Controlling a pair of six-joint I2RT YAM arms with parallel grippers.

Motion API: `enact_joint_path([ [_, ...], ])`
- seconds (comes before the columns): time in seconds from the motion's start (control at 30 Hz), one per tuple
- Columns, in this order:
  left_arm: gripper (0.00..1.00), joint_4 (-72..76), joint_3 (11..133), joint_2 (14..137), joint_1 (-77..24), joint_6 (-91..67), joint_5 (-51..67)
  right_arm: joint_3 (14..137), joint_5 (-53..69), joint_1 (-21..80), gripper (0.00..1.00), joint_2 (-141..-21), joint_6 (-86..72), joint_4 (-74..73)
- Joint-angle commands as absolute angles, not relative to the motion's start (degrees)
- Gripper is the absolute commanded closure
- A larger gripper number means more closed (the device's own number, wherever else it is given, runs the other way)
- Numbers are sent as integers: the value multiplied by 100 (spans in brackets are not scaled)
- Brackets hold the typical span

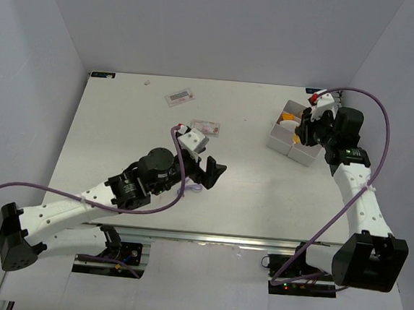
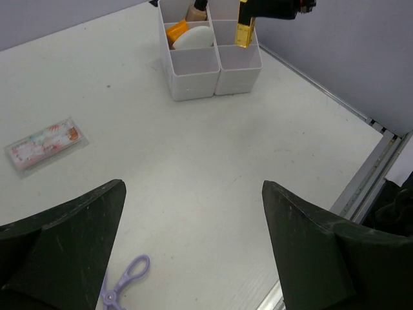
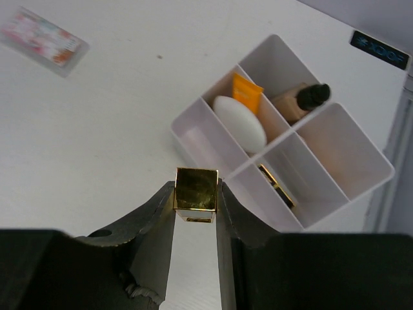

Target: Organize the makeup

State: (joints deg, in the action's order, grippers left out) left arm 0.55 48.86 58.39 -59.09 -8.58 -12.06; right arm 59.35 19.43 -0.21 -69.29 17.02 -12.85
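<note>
My right gripper [image 3: 197, 194] is shut on a gold lipstick tube [image 3: 196, 188], held upright just above the near corner of the white tray [image 3: 361, 187]. The tray's compartments hold a white sponge [image 3: 239, 123], an orange-tipped tube [image 3: 247, 92], a tan foundation bottle [image 3: 298, 102] and another lipstick [image 3: 277, 187]. In the top view that gripper [image 1: 305, 131] hangs over the tray [image 1: 310, 155] at the far right. My left gripper [image 1: 209, 171] stands wide open and empty at mid-table. A flat clear packet [image 1: 204, 127] lies just beyond it.
A second packet [image 1: 179, 96] lies near the far edge. A small purple scissor-like tool [image 2: 122, 284] rests on the table under my left fingers [image 2: 64, 239]. The table's metal rail [image 2: 368, 174] runs along the right of the left wrist view.
</note>
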Motion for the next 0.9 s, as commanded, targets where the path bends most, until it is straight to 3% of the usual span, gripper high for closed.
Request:
enact_joint_path([
  [0.0, 2, -705, 4352, 4933, -5897, -1241, -1530, 6477, 786, -176, 92, -7440, 2469, -1131],
  [0.17, 2, -817, 3990, 4385, -5897, -1399, -1722, 6795, 426, -258, 92, -7996, 2392, -972],
  [0.57, 2, -818, 3990, 4650, -5897, -1477, -1672, 7112, -176, -299, 86, -8981, 1946, -466],
  [0.7, 2, -840, 3999, 4688, -5897, -1519, -1694, 7217, -260, -299, 74, -9215, 1814, -422],
  [0.87, 2, -912, 3975, 4751, -5897, -1703, -1767, 7157, -167, -299, 41, -9246, 1758, -389],
])
